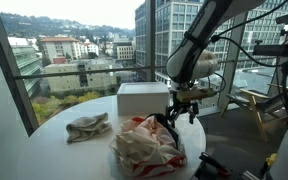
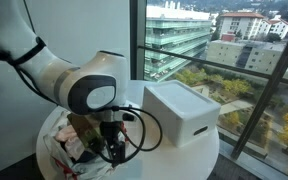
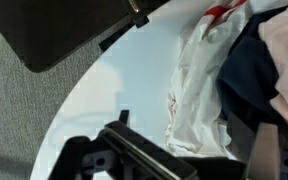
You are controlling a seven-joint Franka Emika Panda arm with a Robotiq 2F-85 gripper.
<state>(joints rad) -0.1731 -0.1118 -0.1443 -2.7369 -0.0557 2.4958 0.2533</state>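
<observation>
1. The gripper (image 1: 179,114) hangs from the arm (image 2: 79,85) over the round white counter (image 1: 54,150), pointing down. In an exterior view its two fingers (image 1: 169,117) show as separate dark prongs with a gap between them, so the jaws stand apart and clasp nothing.
2. Directly beneath the gripper, reaching out to one side, lies a crumpled heap of clothes in a white plastic bag with red marks (image 1: 144,145). The fingertips are close above its edge. Whether they touch it cannot be told.
3. In the wrist view the same white plastic bag with red marks (image 3: 199,90) fills the space just ahead of the gripper. A dark cloth (image 3: 249,80) lies bunched against its far side.
4. The other exterior view also shows the gripper (image 2: 112,150) low over the heap (image 2: 69,150), with the arm's cable looping beside it.
5. A closed white box (image 1: 144,98) sits on the counter just behind the gripper, towards the window (image 1: 74,40). It is apart from the gripper and appears in both exterior views (image 2: 184,115).
6. A beige rag (image 1: 88,127) lies crumpled on the counter well beyond the heap, on the side away from the gripper and separate from the pile.
7. In the wrist view, bare counter (image 3: 124,80) spreads out beside the gripper, with grey floor (image 3: 24,110) past its curved rim.
</observation>
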